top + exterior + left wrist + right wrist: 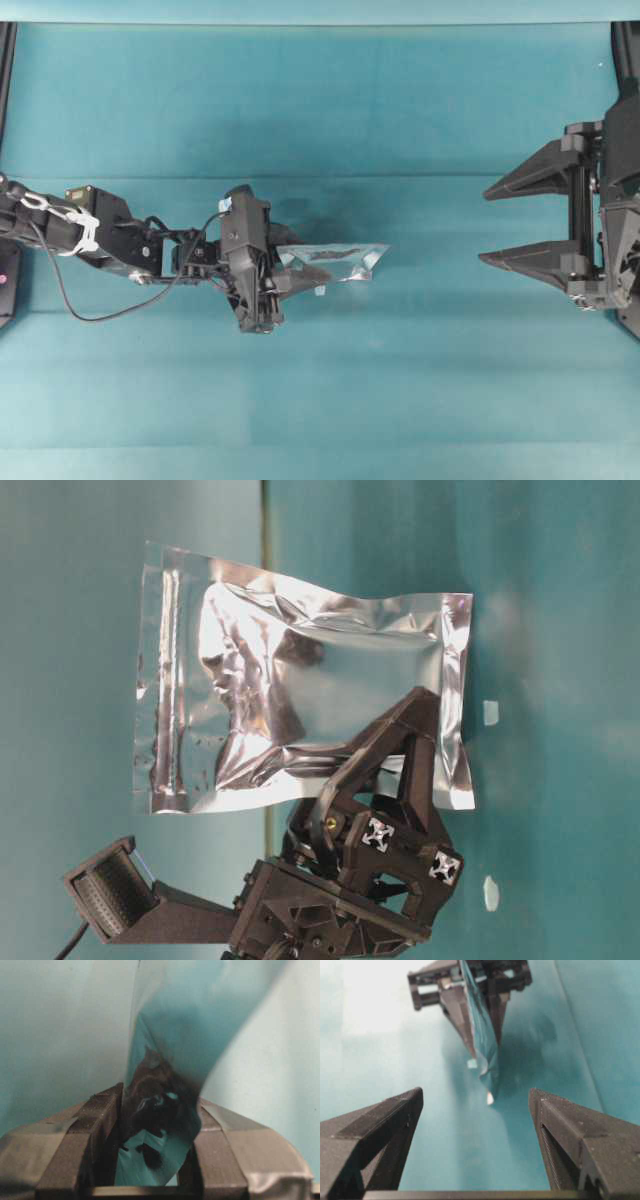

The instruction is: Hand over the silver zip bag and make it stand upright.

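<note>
The silver zip bag [345,260] is a crinkled foil pouch held edge-on above the teal table, left of centre. In the table-level view the silver zip bag [300,700] shows its broad face, with the zip strip at the end away from the gripper. My left gripper [300,275] is shut on the bag's end; in the left wrist view the foil [170,1020] is pinched between its fingers [97,1115]. My right gripper [485,225] is open and empty at the right, well apart from the bag. In the right wrist view the bag [482,1035] lies straight ahead of the spread fingers [395,1120].
The teal table [320,400] spans the whole view. Two tiny white scraps [490,712] lie on the surface near the bag. The right arm's body [615,220] stands at the right edge, and the left arm with its cable [80,230] at the left edge.
</note>
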